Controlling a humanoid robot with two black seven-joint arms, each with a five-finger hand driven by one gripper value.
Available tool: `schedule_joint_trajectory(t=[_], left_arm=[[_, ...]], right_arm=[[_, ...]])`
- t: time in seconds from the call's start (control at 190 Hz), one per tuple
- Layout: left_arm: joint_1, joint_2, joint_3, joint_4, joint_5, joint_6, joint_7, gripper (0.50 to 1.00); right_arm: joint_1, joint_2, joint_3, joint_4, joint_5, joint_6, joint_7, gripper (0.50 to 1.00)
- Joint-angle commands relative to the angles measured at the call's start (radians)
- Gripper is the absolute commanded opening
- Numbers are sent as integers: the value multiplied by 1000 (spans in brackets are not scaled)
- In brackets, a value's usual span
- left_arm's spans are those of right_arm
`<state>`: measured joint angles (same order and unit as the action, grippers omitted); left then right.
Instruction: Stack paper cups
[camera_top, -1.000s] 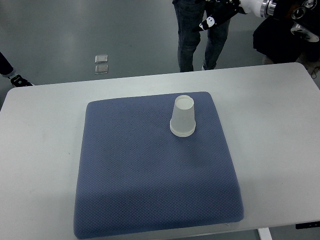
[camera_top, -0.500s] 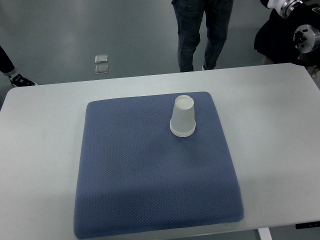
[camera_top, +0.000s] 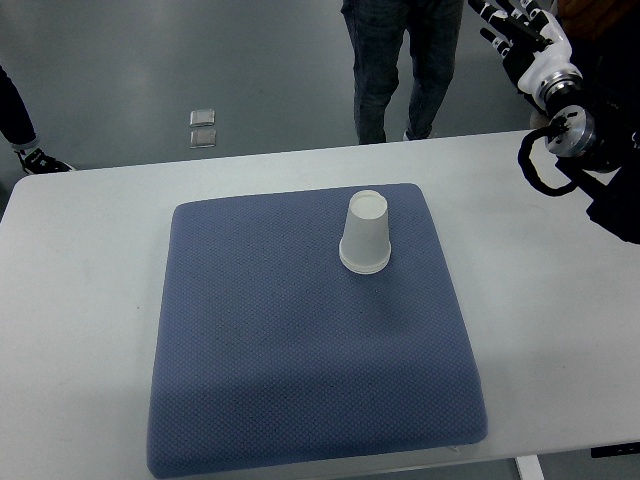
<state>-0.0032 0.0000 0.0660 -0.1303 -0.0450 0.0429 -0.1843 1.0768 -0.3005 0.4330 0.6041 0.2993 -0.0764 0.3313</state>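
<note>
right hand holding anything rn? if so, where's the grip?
Nothing is held. The right hand is up at the top right, past the table's far edge, fingers spread and empty. The paper cup stands upside down on the blue mat, untouched.

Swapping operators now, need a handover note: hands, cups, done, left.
Right hand: raised at the top right past the table's far edge, fingers spread, holding nothing.
Left hand: not in view.
Paper cups: upside down on the blue mat, right of centre toward the far edge; rim looks doubled, so likely already stacked, count unclear.
Done: no loose cup visible on the white table.
Left: confirm the stack. A person stands beyond the table.
</note>
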Motion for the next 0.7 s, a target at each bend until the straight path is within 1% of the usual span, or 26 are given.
schedule_joint_trajectory(t=[0.0,0.158,0.295,0.584,0.695], left_arm=[[0,0,0,0,0,0,0,1000],[0,0,0,0,0,0,0,1000],[0,0,0,1,0,0,0,1000],[0,0,0,1,0,0,0,1000],[0,0,0,0,-1,0,0,1000]], right_arm=[[-38,24,30,0,0,10,2,913],[-100,43,30,-9,-25,46,25,913],[-141,52,35,-7,-31,46,61,913],[-150,60,36,-6,-35,37,68,913],[-150,63,39,-6,-34,20,71,913]])
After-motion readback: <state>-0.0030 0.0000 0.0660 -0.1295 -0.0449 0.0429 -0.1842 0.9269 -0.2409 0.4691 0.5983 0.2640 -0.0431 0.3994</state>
